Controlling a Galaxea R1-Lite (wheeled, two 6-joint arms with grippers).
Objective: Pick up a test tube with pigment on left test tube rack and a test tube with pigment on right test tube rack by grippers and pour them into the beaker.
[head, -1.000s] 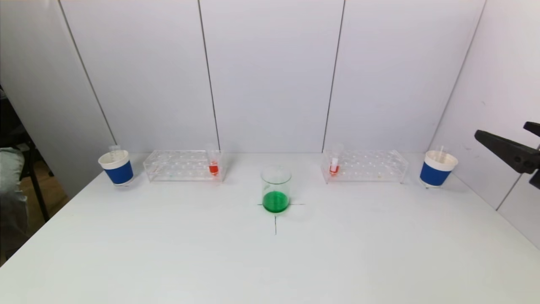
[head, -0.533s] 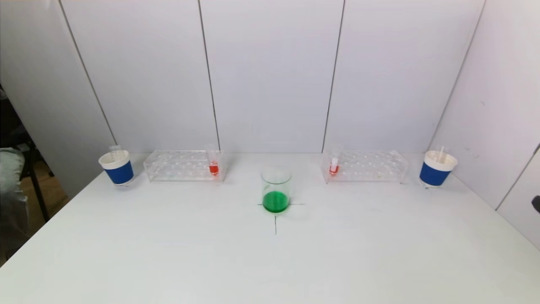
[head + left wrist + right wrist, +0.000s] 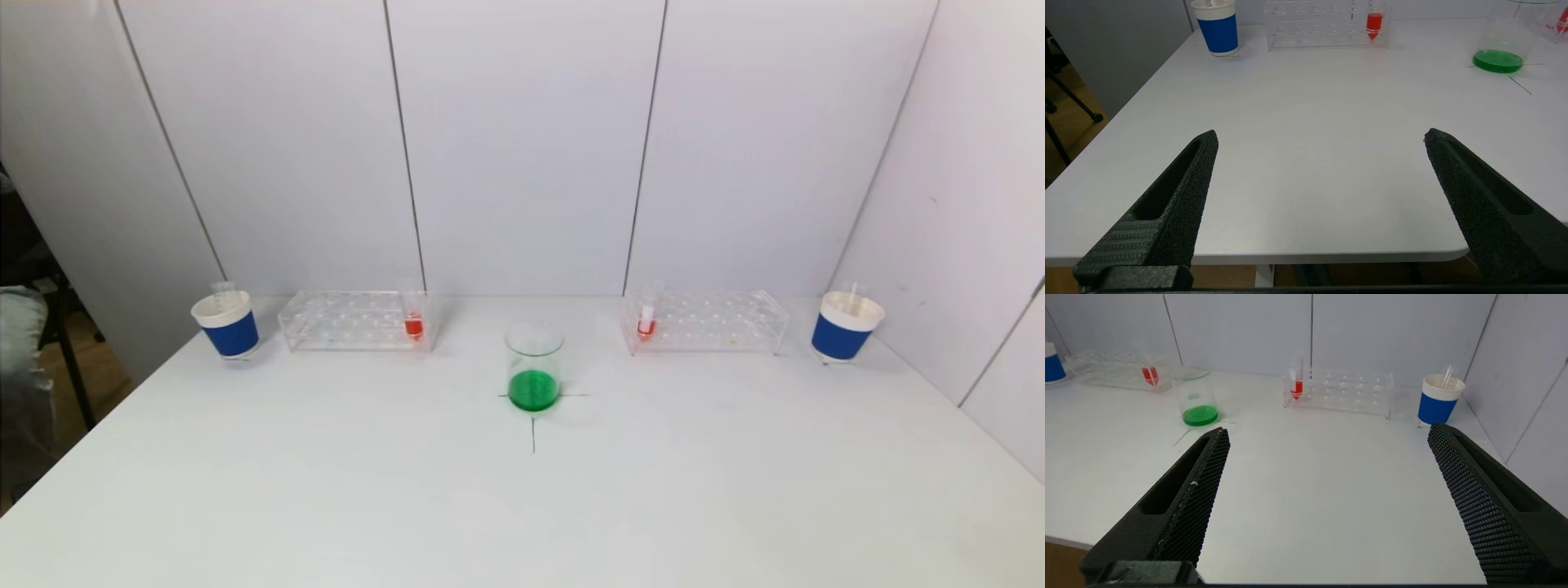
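left hand [image 3: 1321,136] spread, right hand [image 3: 1329,433] spread (both empty), beaker [image 3: 534,365] of green liquid, markings unreadable

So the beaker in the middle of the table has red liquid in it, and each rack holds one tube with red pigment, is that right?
Not quite. The liquid in the beaker is green, not red; the head view shows it plainly. The rest holds: the left rack and the right rack each hold one tube with red pigment.

Clear glass beaker [image 3: 534,365], transparent plastic racks [image 3: 355,320], matt white table [image 3: 522,498]
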